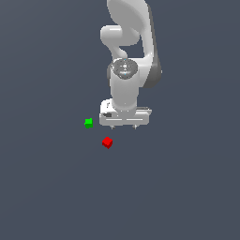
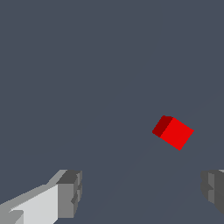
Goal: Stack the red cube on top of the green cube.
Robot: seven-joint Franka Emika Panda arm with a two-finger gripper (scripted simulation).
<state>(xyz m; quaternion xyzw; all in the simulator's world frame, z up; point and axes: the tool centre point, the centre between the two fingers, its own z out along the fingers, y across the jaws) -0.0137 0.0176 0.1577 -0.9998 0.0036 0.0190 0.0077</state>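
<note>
A: Nearest in the exterior view?
B: The red cube [image 1: 107,142], alone on the plain slate-grey floor [image 1: 47,197] — untouched.
A: Behind it?
B: The green cube [image 1: 88,123], near but apart; then the gripper [image 1: 123,127], fingers [image 2: 70,194] spread wide, holding nothing.

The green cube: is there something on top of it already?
No. The green cube has nothing on top; its upper face is bare. The red cube sits apart on the floor. The gripper is open and empty. Nothing covers the green cube.
</note>
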